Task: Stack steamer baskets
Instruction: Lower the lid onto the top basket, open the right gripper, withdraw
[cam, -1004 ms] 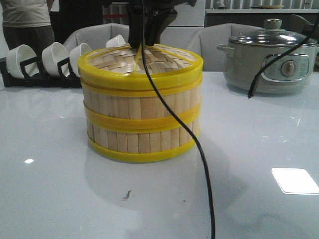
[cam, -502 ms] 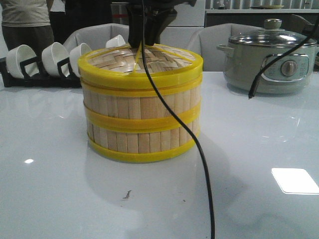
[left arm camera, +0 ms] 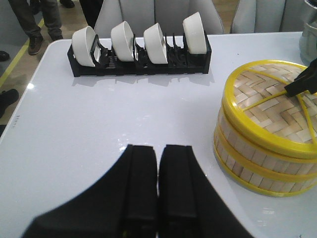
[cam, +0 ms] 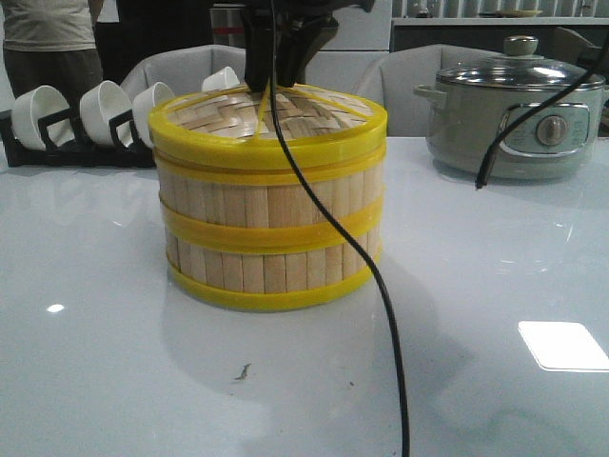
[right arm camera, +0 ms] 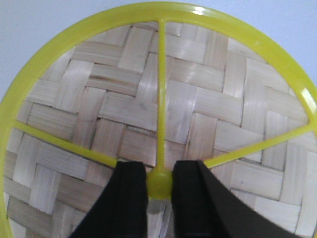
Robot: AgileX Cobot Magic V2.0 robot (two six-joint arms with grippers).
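White gloss covers the table, and the two steamer baskets stand on it stacked one on the other, directly beneath the right gripper. Their walls are upright pale wood slats bound by bright yellow rims, and the rims line up closely down the stack. On top sits the lid, woven bamboo in a herringbone pattern with a yellow rim and five yellow spokes running out from a small yellow knob.

The right arm comes down from above, near vertical, onto the centre of the lid. Its black fingers sit on either side of the knob, but the pincer is opening, not clenched on the knob. A black cable hangs down in front of the stack.

The left gripper hovers high over bare table, its fingers pressed together and holding nothing. The stack stands off to one side of it, apart. Beyond it a black rack holds four white bowls on edge. A grey cooker with a glass lid stands farther off.
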